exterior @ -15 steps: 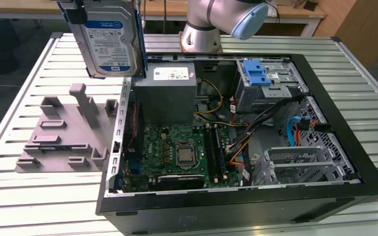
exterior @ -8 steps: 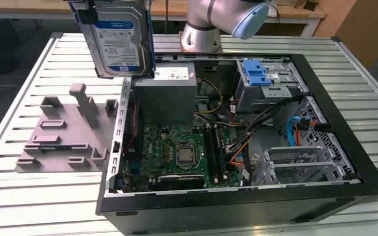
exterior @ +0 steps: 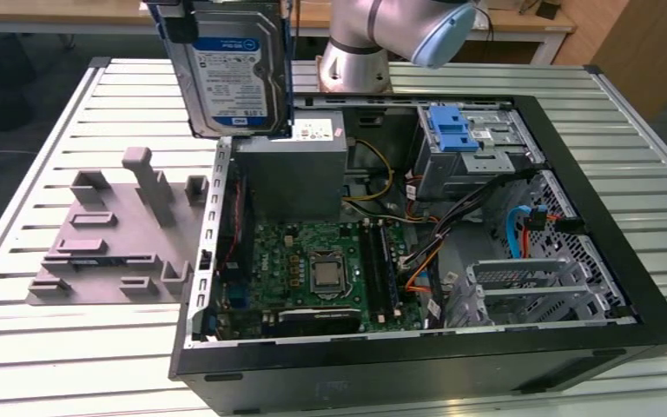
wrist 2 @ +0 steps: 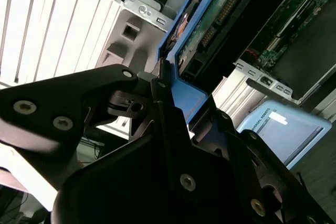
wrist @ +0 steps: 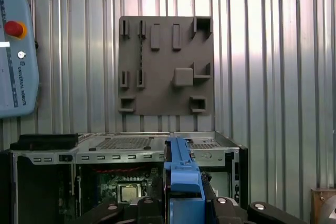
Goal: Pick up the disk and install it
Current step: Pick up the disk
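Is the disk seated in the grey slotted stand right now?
No: in the exterior view the disk hangs upright in the air over the edge of the computer case, well clear of the grey stand.

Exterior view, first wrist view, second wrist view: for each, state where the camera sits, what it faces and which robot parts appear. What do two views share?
Exterior view: off the arm, looking down on the computer case; shows the arm holding the disk aloft.
First wrist view: on the wrist, looking down past the pincer at the grey stand and case.
Second wrist view: on the wrist, close behind the pincer, facing along the disk's blue edge.
Shared: both wrist views show the pincer shut on the disk.
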Controlling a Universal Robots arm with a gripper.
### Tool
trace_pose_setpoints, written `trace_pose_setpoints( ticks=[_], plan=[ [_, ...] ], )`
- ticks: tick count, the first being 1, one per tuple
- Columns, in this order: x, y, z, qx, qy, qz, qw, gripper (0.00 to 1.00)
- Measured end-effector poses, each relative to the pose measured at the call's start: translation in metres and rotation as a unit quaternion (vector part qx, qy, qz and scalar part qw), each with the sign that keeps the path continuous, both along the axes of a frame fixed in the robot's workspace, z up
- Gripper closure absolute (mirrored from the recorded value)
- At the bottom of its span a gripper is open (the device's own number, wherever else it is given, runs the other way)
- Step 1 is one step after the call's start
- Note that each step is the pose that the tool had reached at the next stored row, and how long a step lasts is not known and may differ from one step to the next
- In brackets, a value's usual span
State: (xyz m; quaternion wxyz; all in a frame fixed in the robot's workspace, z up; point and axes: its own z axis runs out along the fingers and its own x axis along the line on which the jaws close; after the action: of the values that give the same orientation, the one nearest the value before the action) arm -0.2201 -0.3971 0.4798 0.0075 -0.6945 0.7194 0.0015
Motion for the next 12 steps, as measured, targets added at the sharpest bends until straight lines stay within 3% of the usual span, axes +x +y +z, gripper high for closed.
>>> trace_pose_setpoints(
  ticks=[12],
  plan=[
    [0.0509,-0.0002,-0.0002,0.0000,0.0000,0.000,1.0000,0.64]
  ],
)
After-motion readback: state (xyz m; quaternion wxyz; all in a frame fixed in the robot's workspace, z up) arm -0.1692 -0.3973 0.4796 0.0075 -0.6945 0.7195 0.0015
